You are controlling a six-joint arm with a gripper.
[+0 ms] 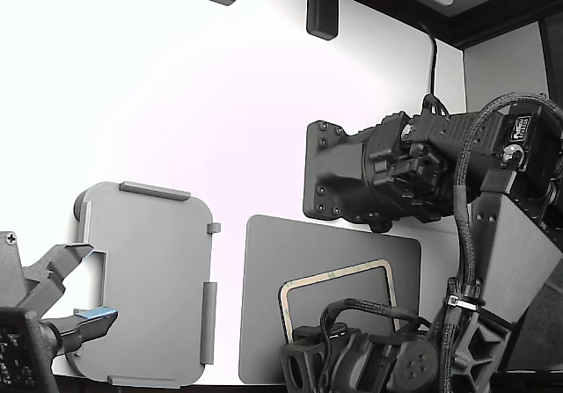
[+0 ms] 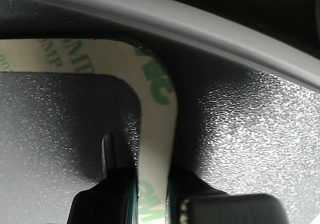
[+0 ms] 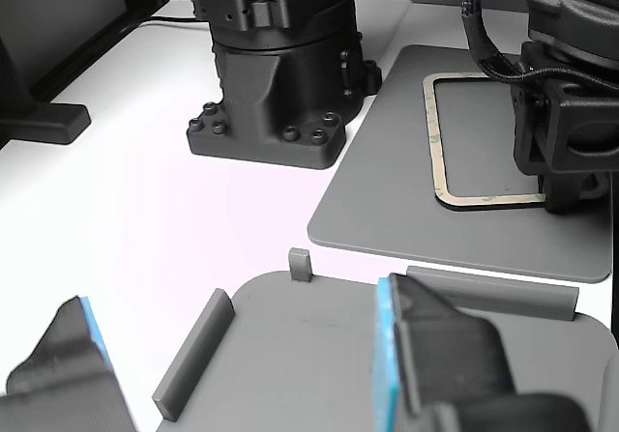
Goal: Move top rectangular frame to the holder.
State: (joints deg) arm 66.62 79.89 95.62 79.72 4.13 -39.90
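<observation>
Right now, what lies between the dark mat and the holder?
Only bare white table: the exterior view shows a clear strip between the holder and the mat.

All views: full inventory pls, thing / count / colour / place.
rectangular frame: 1, beige-tan with green print, lying on the mat.
mat: 1, dark grey, flat on the table, at the exterior view's right of the holder.
holder: 1, light grey, tabbed edges, on the table at the exterior view's left.
table: 1, white.
arm base: 1, black, on the table behind the mat.
second gripper: 1, dark with blue pads, open over the holder.
gripper: 1, black, fingers either side of the frame's strip.
</observation>
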